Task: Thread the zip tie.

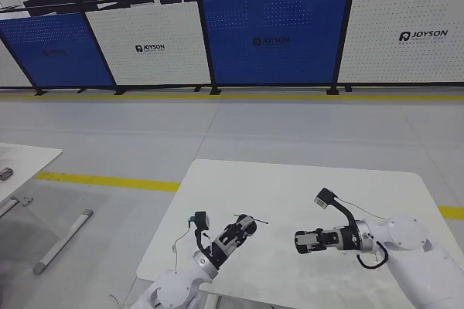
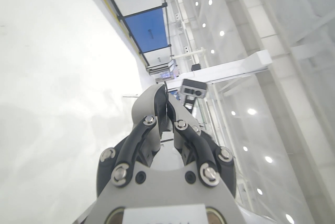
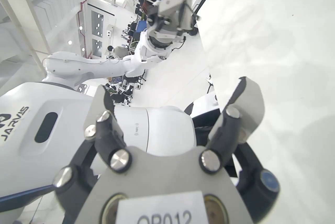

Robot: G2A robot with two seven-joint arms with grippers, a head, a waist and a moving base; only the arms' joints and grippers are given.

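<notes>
White table [image 1: 294, 179] — thin black zip tie [image 2: 166, 110]

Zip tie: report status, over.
Left end effector shut on zip tie, held over table. Right end effector open, empty, facing it. Nothing between them.

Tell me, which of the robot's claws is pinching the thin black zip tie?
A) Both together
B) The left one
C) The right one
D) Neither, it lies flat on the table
B: the left gripper is closed on the zip tie, which runs between its pads, while the right gripper stands wide open with nothing in it.
</notes>
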